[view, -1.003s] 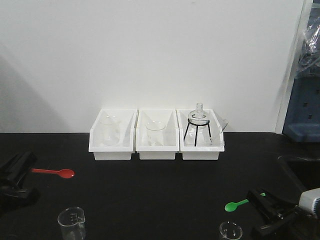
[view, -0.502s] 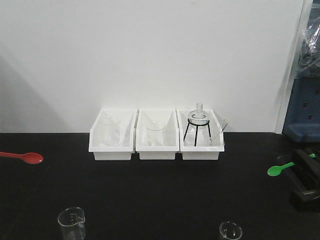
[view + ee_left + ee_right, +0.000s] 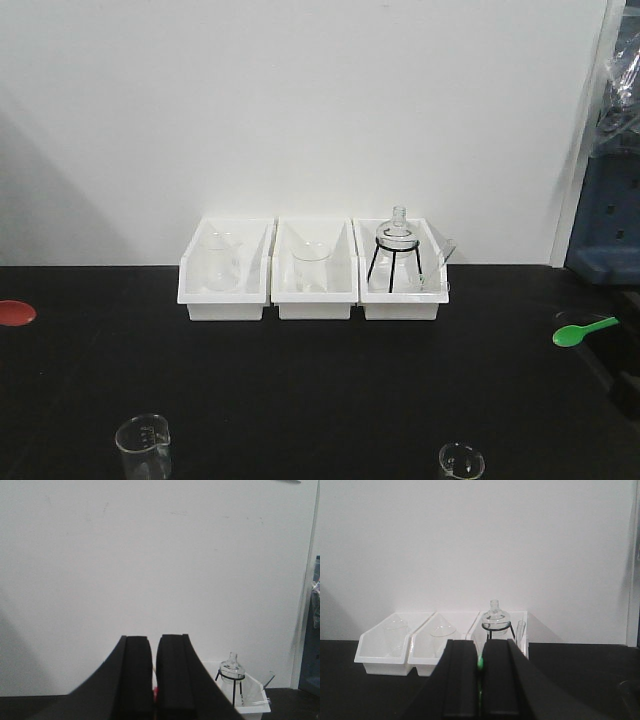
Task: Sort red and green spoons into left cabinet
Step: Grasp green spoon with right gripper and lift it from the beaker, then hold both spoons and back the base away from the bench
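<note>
The red spoon (image 3: 10, 312) shows only its bowl at the far left edge of the front view, held above the black table. In the left wrist view my left gripper (image 3: 154, 641) is shut, with a sliver of the red spoon (image 3: 155, 694) between the pads. The green spoon (image 3: 583, 331) hangs above the table at the far right. My right gripper (image 3: 480, 643) is shut on the green spoon (image 3: 480, 663); its dark body (image 3: 630, 345) sits at the front view's right edge. The left cabinet is out of view.
Three white bins (image 3: 313, 270) with glassware stand at the back of the table (image 3: 320, 390); the right one holds a flask on a black stand (image 3: 398, 250). Two small glass beakers (image 3: 143, 445) (image 3: 461, 462) stand near the front. A blue object (image 3: 607, 215) is at the far right.
Both arms have swung outward and up: the left went left with the red spoon and left the front view, the right went right with the green spoon.
</note>
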